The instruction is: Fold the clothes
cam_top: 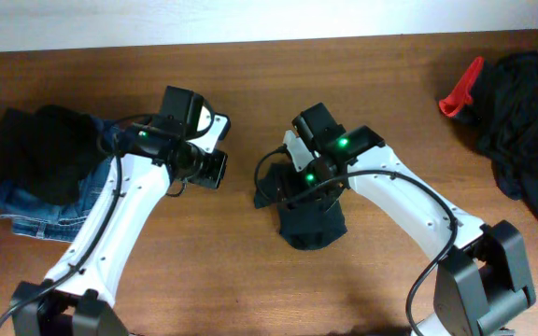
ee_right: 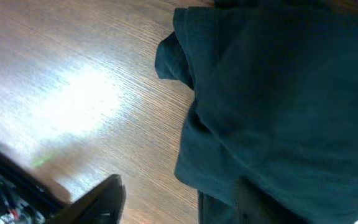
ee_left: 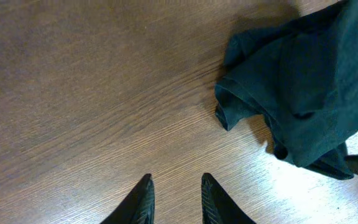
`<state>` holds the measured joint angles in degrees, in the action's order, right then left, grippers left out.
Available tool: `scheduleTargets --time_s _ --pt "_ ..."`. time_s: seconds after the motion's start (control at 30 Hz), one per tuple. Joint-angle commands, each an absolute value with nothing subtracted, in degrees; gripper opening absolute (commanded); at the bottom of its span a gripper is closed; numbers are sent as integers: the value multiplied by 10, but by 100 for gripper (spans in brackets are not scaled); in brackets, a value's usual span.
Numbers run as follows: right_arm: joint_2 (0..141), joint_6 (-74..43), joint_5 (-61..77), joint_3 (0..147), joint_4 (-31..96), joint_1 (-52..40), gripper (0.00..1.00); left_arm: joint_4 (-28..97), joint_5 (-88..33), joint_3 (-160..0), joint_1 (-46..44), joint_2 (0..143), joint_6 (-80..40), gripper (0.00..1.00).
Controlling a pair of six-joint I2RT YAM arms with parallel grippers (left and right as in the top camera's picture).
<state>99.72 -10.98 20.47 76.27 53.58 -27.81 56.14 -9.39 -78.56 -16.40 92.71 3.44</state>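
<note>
The dark T-shirt (cam_top: 311,224) lies bunched near the middle of the table (cam_top: 250,289). The right gripper (ee_right: 182,186) hangs right over it, fingers spread wide, clamping nothing; one finger is over cloth, the other over wood. At the shirt's 9 o'clock the left gripper (ee_left: 176,182) sits over bare wood, slightly parted, empty. A dark heap (cam_top: 526,121) lies far off at 2 o'clock and a stack with jeans (cam_top: 35,187) at 9.

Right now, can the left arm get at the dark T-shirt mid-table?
Probably yes. The left pincer hangs open over bare table, the crumpled T-shirt lies close beside it, and nothing stands between them. The right pincer is over the same garment, so the arms could crowd each other.
</note>
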Motion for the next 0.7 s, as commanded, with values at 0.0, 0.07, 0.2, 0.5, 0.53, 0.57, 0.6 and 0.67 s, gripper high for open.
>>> scheduleTargets --time_s 0.0,0.07,0.2,0.5,0.53,0.57,0.6,0.67 --pt "987 -115 203 761 546 -261 55 562 -93 -794 -163 915 41 27" --pt "974 -130 203 761 552 -238 55 559 -105 -794 -164 915 41 27" --pt "960 -182 203 761 560 -179 53 525 -149 -794 -172 916 42 27" --pt "980 -256 214 760 578 -117 4 404 -253 -794 -245 955 42 12" --pt "983 -276 214 759 585 -116 4 397 -259 -794 -256 968 42 10" --pt "989 -310 218 751 592 -115 4 388 -260 -794 -276 994 42 6" --pt "991 -323 227 744 590 -115 4 381 -261 -794 -285 1007 42 4" --pt "994 -339 247 725 576 -116 4 362 -273 -794 -300 1038 42 3"
